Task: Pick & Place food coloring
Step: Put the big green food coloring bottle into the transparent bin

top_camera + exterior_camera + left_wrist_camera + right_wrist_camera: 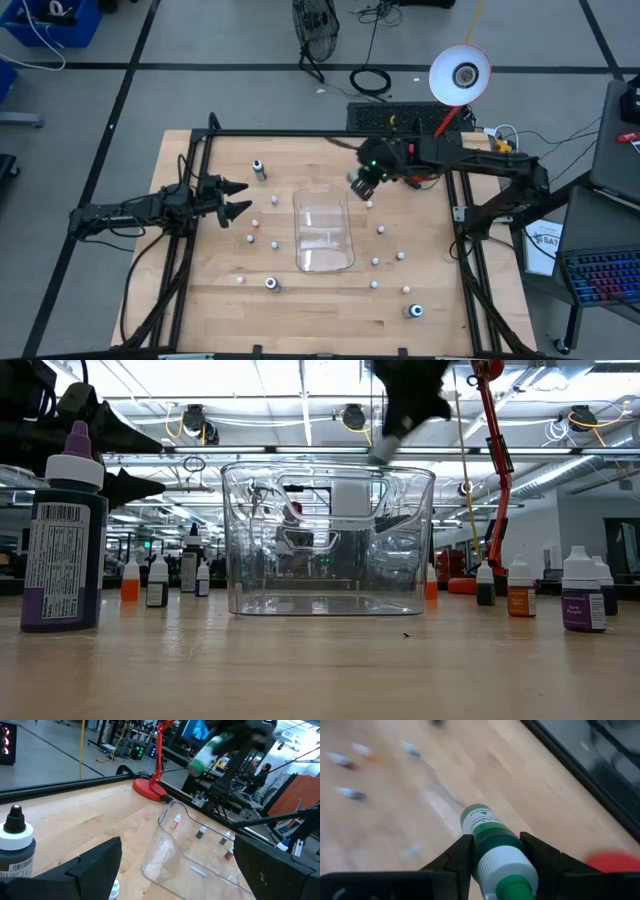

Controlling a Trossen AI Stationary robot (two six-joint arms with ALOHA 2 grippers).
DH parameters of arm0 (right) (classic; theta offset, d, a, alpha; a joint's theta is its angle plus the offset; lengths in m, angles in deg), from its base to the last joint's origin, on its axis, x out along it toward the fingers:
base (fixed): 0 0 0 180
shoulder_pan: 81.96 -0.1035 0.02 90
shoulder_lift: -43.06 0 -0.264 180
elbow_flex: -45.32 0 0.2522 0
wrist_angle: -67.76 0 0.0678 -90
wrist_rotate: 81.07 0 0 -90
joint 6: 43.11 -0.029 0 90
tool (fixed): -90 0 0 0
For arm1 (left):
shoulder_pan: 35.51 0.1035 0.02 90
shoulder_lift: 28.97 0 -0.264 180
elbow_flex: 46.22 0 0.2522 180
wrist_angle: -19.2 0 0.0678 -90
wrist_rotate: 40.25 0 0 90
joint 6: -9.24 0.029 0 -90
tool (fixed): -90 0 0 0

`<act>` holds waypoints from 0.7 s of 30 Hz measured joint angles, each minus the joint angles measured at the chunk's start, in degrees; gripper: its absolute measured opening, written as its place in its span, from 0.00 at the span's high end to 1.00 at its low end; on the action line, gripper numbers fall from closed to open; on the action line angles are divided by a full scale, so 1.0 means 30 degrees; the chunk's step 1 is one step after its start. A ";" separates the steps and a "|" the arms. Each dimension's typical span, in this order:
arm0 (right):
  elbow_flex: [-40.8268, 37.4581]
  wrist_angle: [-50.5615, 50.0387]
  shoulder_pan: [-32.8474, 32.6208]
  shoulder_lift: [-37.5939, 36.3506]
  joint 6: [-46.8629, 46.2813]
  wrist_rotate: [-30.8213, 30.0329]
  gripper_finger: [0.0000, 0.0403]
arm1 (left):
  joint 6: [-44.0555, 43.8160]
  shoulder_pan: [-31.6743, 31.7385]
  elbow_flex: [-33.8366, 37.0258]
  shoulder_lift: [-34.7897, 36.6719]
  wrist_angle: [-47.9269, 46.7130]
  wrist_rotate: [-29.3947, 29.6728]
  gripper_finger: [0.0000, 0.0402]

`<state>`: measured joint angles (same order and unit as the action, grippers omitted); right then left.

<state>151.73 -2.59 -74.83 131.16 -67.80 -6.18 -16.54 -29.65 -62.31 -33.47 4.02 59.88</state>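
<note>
My right gripper [362, 184] hangs above the table by the far right corner of the clear tray [298, 236], shut on a green food coloring bottle [481, 823] with a white collar and a green tip. It also shows in the low view, high above the tray's rim [330, 468], with the bottle [385, 450] blurred. Several tiny food coloring bottles [381, 229] stand upright on the wooden table around the tray. My left gripper [240, 198] waits open and level at the table's left, nothing between its fingers [97, 865]. My right gripper pinches the green bottle between its two fingers [461, 854], on the body just below the white collar [496, 851]. The bottle lies along the fingers, its base pointing away from the wrist and down toward the table. It is lifted clear of the table.
Larger dark bottles stand at the far left [259, 168], near the front [271, 284] and at the front right [415, 311]. A red desk lamp [458, 76] stands at the far right edge. Black frame rails [290, 133] border the table.
</note>
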 joint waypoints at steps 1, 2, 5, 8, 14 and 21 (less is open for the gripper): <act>0.0686 -0.0009 -0.0398 0.0512 0.0181 0.0004 0.68 | 0.0000 -0.0003 0.0000 0.0004 0.0014 0.0000 0.06; 0.1397 -0.0128 -0.0744 0.1127 0.0412 0.0011 0.68 | 0.0000 -0.0003 0.0001 0.0002 0.0015 0.0000 0.06; 0.3612 -0.0881 -0.1472 0.3232 0.1044 0.0028 0.68 | -0.0007 -0.0006 0.0000 0.0004 0.0004 0.0000 0.06; 0.5600 -0.2398 -0.1647 0.5611 0.1522 0.0087 0.68 | -0.0007 0.0000 0.0007 0.0004 -0.0004 0.0000 0.06; 0.7172 -0.4911 -0.1659 0.9208 0.2035 0.0123 0.68 | 0.0000 -0.0005 0.0000 0.0004 -0.0004 -0.0007 0.06; 0.7201 -0.4798 -0.1659 1.1360 0.2514 0.0122 0.68 | 0.0000 0.0000 0.0000 0.0000 -0.0007 -0.0007 0.06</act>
<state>173.34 -16.98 -79.80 165.24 -60.26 -5.82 -16.54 -29.65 -62.31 -33.47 4.00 59.86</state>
